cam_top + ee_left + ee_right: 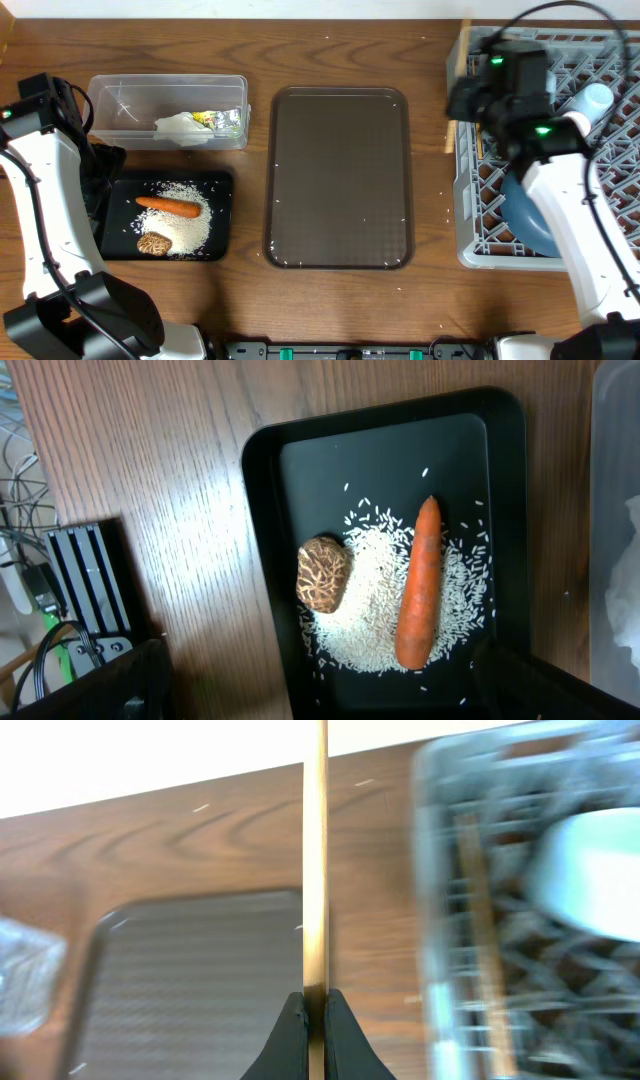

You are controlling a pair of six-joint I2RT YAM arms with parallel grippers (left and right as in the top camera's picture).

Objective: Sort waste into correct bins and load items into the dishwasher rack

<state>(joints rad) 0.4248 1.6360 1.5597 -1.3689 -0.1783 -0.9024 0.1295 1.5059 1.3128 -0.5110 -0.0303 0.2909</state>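
My right gripper (314,1012) is shut on a thin wooden chopstick (314,860), held over the table by the left edge of the grey dishwasher rack (468,205); in the overhead view the gripper (468,100) is at that edge. A second chopstick (470,910) lies in the rack with a dark-blue plate (525,215) and a light-blue cup (592,100). My left gripper (330,700) is open and empty above the black tray (262,560), which holds rice (365,615), a carrot (420,590) and a brown lump (323,573). The clear tub (110,92) holds tissue (180,125), wrapper (208,118) and foil (233,122).
The flat brown serving tray (340,180) lies in the middle between the bins and the rack. A few stray rice grains dot the wood around it. Cables and a black unit (85,580) sit beyond the table's left side.
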